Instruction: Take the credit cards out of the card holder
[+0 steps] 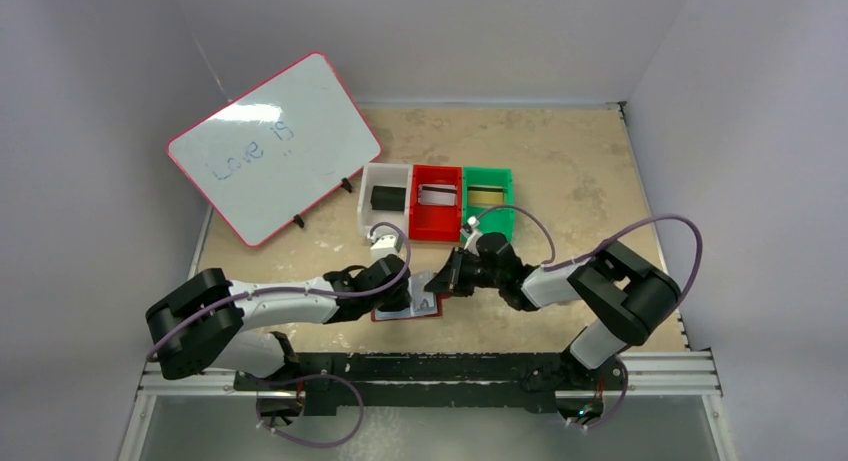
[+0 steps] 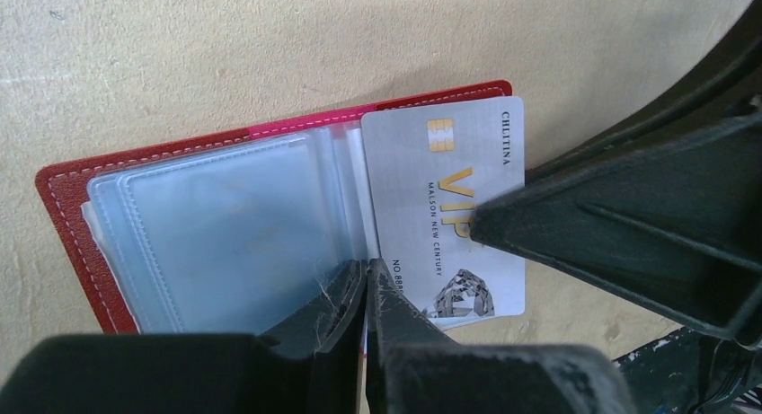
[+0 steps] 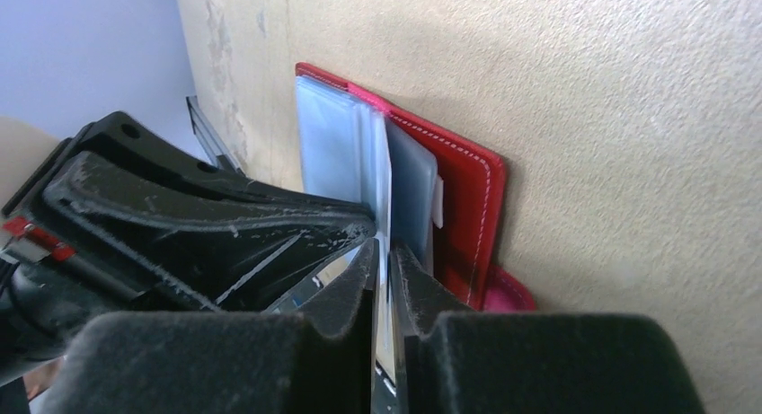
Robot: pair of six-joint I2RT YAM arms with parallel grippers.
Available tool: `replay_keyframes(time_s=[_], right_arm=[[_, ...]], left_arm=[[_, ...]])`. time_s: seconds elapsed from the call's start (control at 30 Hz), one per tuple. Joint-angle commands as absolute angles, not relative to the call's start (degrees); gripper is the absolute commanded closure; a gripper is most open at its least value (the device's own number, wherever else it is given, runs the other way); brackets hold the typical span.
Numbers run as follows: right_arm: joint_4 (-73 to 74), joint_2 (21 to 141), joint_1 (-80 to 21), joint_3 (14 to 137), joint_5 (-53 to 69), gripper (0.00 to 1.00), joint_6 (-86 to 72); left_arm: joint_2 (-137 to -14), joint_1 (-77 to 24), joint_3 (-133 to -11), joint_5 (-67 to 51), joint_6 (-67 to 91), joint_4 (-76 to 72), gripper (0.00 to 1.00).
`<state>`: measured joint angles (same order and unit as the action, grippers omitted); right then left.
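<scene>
Table (image 1: 560, 161): tan top. The card holder (image 1: 425, 308) lies open flat on it, near the front edge and between the two arms. Everything below is placed relative to the holder.

Whiteboard (image 1: 275, 146): pink rim, propped at a tilt, well behind the holder and to its left.

Left arm (image 1: 270, 306) reaches in from the holder's left, right arm (image 1: 600, 281) from its right. Both wrists are down at the holder.

Three bins sit in a row just behind the holder: white bin (image 1: 372, 171), red bin (image 1: 436, 231), green bin (image 1: 488, 224), left to right. The red one is roughly straight behind it.

Holder detail: dark red cover with pale stitching, inside face up, pale blue clear sleeves (image 2: 225, 234) fanned over the left half.

Left gripper (image 2: 364, 293): jaws closed, pinching a sleeve leaf at the holder's near edge, close to the spine.

Right gripper (image 3: 382, 252): jaws nearly together, clamped on a thin sheet at the holder's right side. In the left wrist view one of its fingers lies on the silver-grey card (image 2: 431, 198).

That card carries a gold chip and "VIP" print. It sits on the holder's right half, with its right and near edges overhanging the cover.

Other cards, all behind the holder: black card (image 1: 387, 196) in the white bin, grey card (image 1: 436, 194) in the red bin, gold card (image 1: 486, 195) in the green bin.
</scene>
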<state>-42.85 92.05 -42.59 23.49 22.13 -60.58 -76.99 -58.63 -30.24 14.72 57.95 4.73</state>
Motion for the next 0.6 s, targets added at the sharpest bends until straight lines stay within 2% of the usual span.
replay_keyframes(time_s=[0.0, 0.03, 0.13, 0.57], right_arm=[[-42.37, 87.65, -42.63, 22.39, 20.63, 0.88, -60.68], [-42.51, 87.04, -42.63, 22.01, 20.62, 0.89, -60.8], [-43.54, 86.12, -42.63, 21.39, 21.14, 1.0, -60.5], [-41.1, 88.99, -42.96, 23.63, 22.01, 1.0, -59.15]], left_arm=[[-77.28, -58.71, -29.69, 15.29, 58.52, 6.05, 0.97], [-77.26, -58.71, -29.77, 15.51, 58.49, 6.07, 0.97], [-77.19, -58.71, -30.06, 15.74, 58.53, 6.04, 0.97], [-76.13, -58.7, -30.6, 15.77, 58.12, 5.32, 0.98]])
